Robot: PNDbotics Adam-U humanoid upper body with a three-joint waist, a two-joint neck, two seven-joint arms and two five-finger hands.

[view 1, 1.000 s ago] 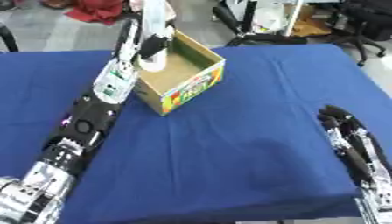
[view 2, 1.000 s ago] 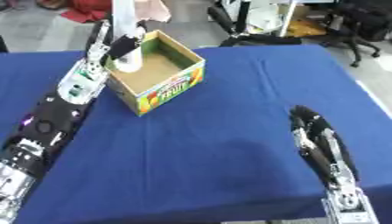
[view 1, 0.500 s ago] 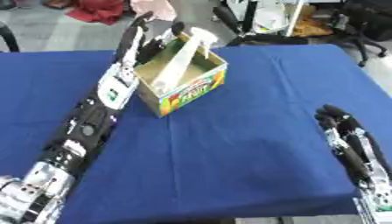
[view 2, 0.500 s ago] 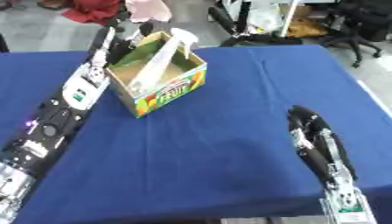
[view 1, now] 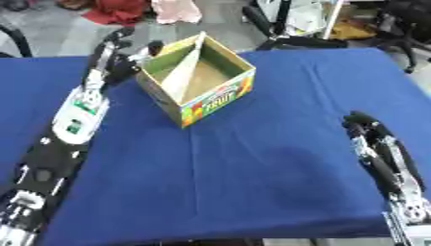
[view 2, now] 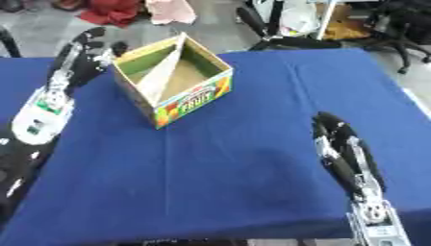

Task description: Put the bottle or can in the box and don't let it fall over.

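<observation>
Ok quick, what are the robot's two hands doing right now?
Left hand: open, holding nothing, beside the box.
Right hand: open, holding nothing.

Counter [view 1: 252, 168]: plain deep blue cloth, no pattern. Box [view 1: 198, 81], just right of the left robot hand [view 1: 114, 60]: tan cardboard inside, two inner walls green, front panel printed with a yellow, red and green fruit design and white "FRUIT" lettering. Pale cream slanted shape [view 1: 183, 77] inside the box. Left robot hand: black, its forearm carrying white panels with a small green mark. Right robot hand [view 2: 336, 144]: black with silver-white segments. Floor beyond the left robot hand: grey, with red cloth [view 1: 118, 10] and pink cloth [view 1: 175, 9].
</observation>
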